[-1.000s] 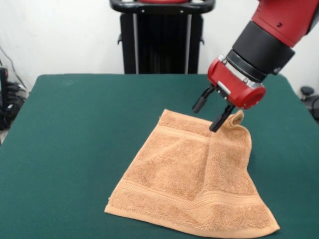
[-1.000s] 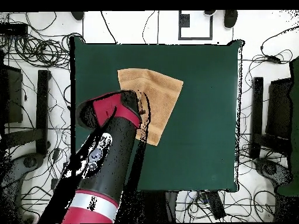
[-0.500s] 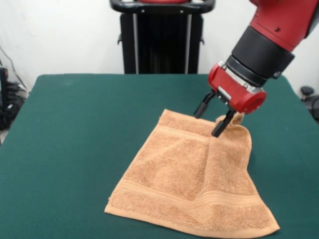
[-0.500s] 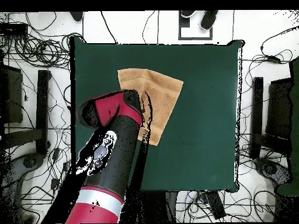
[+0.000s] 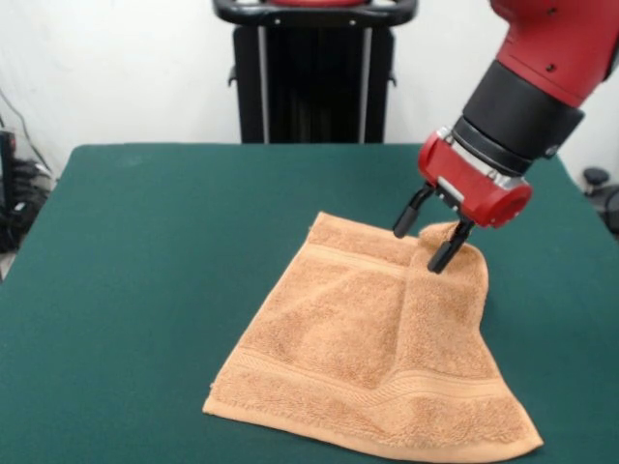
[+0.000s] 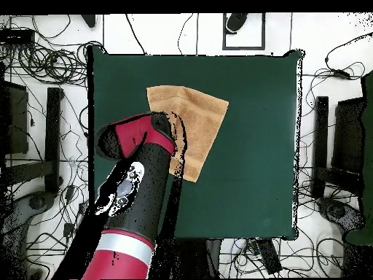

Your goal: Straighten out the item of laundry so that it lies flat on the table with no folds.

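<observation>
Pincer (image 5: 430, 240): two black fingers (image 5: 412, 213) spread apart, gripping nothing, poised at the raised far corner of the towel.
Towel (image 5: 372, 348): orange-tan, on the green surface (image 5: 145, 290), right of centre in the front view; mostly flat, its far right corner curled up.
Arm (image 6: 135, 197): covers the towel's edge in the overhead view.

Green table (image 5: 145, 290) w/ tan towel (image 5: 368, 358) lying on it.
</observation>
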{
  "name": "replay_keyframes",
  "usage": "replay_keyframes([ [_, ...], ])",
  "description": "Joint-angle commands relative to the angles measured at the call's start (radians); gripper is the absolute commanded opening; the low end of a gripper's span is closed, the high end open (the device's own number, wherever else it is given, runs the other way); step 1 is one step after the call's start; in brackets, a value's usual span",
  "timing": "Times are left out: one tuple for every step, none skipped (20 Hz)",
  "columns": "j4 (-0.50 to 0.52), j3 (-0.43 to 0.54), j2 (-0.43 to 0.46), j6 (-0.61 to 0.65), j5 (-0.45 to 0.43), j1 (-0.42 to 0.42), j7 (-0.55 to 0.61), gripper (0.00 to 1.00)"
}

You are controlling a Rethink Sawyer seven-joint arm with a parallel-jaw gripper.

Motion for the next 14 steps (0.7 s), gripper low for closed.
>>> replay_keyframes([
  [0.024,0.160,0.033,0.003,-0.009,-0.009,-0.104,1.00],
  [0.024,0.162,0.032,0.004,-0.009,-0.010,-0.105,1.00],
  [0.026,0.165,0.030,0.002,-0.008,-0.010,-0.106,1.00],
  [0.027,0.167,0.029,0.000,-0.008,-0.012,-0.107,1.00],
  [0.029,0.169,0.028,-0.003,-0.008,-0.013,-0.108,1.00],
  [0.029,0.170,0.028,-0.002,-0.009,-0.013,-0.108,1.00],
  [0.032,0.172,0.025,-0.002,-0.009,-0.013,-0.110,1.00],
  [0.037,0.175,0.021,-0.003,-0.010,-0.014,-0.112,1.00],
  [0.041,0.178,0.018,-0.005,-0.010,-0.015,-0.114,1.00],
  [0.043,0.180,0.018,-0.006,-0.012,-0.016,-0.116,1.00],
  [0.045,0.185,0.015,-0.006,-0.014,-0.018,-0.119,1.00],
  [0.044,0.188,0.016,-0.006,-0.015,-0.021,-0.121,1.00],
  [0.042,0.191,0.016,-0.004,-0.015,-0.022,-0.121,1.00],
  [0.039,0.193,0.019,-0.002,-0.015,-0.022,-0.120,1.00],
])
